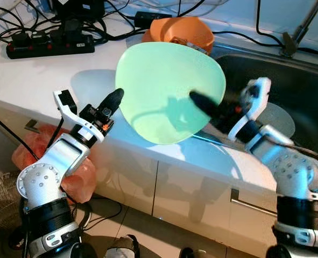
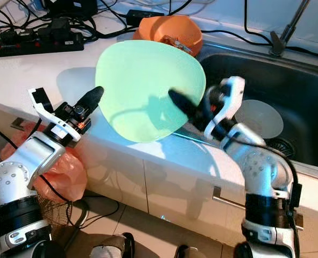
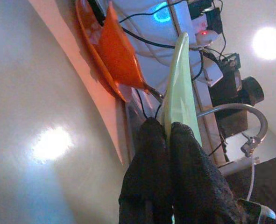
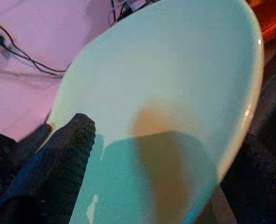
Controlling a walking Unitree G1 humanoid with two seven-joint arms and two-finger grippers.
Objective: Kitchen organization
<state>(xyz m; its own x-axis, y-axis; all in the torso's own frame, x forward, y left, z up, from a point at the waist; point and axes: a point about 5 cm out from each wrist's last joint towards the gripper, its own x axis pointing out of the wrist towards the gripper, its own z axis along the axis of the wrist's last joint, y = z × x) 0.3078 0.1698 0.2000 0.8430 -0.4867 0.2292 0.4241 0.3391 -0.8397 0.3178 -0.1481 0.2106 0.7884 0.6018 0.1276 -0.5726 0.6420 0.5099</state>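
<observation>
Plate (image 1: 167,91), pale green, tilted up over the counter's (image 1: 35,80) front edge beside the sink (image 1: 304,91), left hand (image 1: 111,102) pinching its left rim, right hand (image 1: 202,105) open at the sink-side rim.

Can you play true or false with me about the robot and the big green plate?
1. Both grippers hold the green plate. False: the left gripper pinches its left rim but the right gripper is open at its right side.
2. The plate lies flat on the counter. False: it is lifted and tilted above the counter edge.
3. An orange bowl sits behind the plate. True.
4. The sink is on the robot's left. False: it is on its right.
5. The power strip is inside the sink. False: it lies on the counter, far left.
</observation>
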